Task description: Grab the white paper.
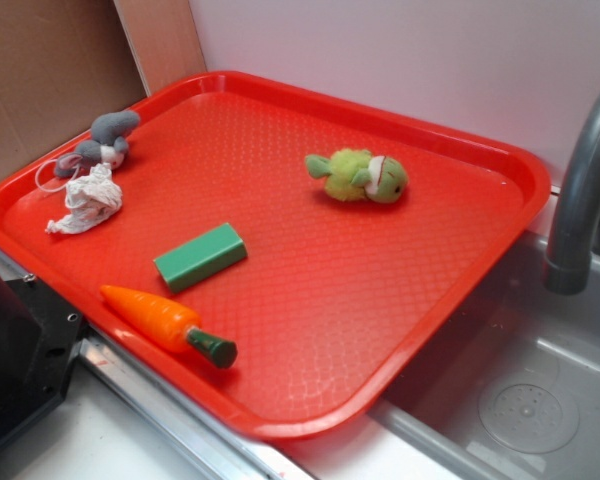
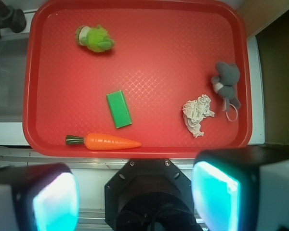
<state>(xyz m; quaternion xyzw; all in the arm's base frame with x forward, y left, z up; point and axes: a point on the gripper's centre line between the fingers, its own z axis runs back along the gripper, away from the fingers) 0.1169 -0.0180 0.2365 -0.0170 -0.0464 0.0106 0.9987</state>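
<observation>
The white paper (image 1: 86, 201) is a small crumpled wad lying on the left side of the red tray (image 1: 450, 130). In the wrist view it (image 2: 196, 114) lies at the tray's right, near the front rim. My gripper (image 2: 135, 199) is open and empty, high above the scene and off the tray's near edge; its two pads (image 2: 55, 202) glow teal at the bottom of the wrist view. The gripper does not show in the exterior view.
A grey plush toy (image 1: 105, 140) with a thin white cord lies just behind the paper. A green block (image 1: 201, 256), an orange toy carrot (image 1: 165, 321) and a green plush toy (image 1: 358, 176) also lie on the tray. A grey faucet (image 1: 580, 190) and sink stand at the right.
</observation>
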